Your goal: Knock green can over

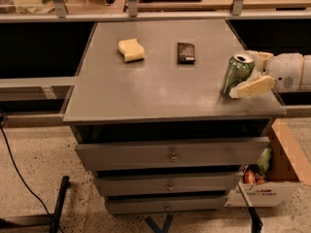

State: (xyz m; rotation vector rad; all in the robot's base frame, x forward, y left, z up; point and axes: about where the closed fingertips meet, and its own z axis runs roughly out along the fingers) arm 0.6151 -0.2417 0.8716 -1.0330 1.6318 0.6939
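The green can stands near the right edge of the grey cabinet top and leans slightly, its silver top tipped to the right. My gripper reaches in from the right at can height and is open. Its near cream finger lies along the front of the can by its base. Its far finger is behind the can's top. The can sits between the two fingers; I cannot tell whether they press on it.
A yellow sponge and a small dark packet lie further back on the top. Drawers are below. A cardboard box with items stands on the floor at right. A shelf rail runs behind.
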